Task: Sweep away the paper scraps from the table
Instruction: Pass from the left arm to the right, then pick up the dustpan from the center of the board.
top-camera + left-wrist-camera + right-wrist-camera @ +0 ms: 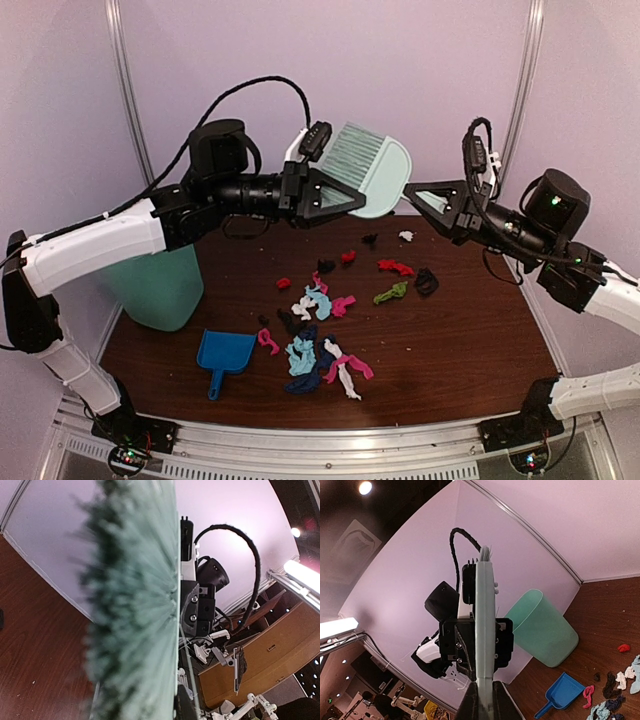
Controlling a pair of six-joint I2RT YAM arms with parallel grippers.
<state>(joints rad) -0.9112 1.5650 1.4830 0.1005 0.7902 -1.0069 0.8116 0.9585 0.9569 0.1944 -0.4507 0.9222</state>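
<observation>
Overhead, the hand brush (375, 170) is up in the air above the far edge of the table (470, 340), bristles uppermost, with both arms meeting at it; the left gripper (345, 195) is clamped tight on the brush from the left side, its black fingers closed against the pale green body; the right gripper (412, 192) reaches in from the right and its tips meet the brush's lower right edge. In the right wrist view the brush stands edge-on and runs straight down between that gripper's own fingers (468, 707), which are pressed shut on it with no gap to either side; in the left wrist view the blurred bristles fill the middle of the frame.

Below, the paper scraps (320, 300) lie loose across the middle of the wood-grain tabletop, well apart from both grippers; red, black and white bits sit farther back, a green twist and a black one to the right, and a denser cluster of cyan, pink, white and navy lies nearer the front. A blue dustpan (225, 352) rests flat just left of that cluster, handle toward the near edge; a mint-green bin (160, 285) stands at the table's left side, partly under the left arm.
</observation>
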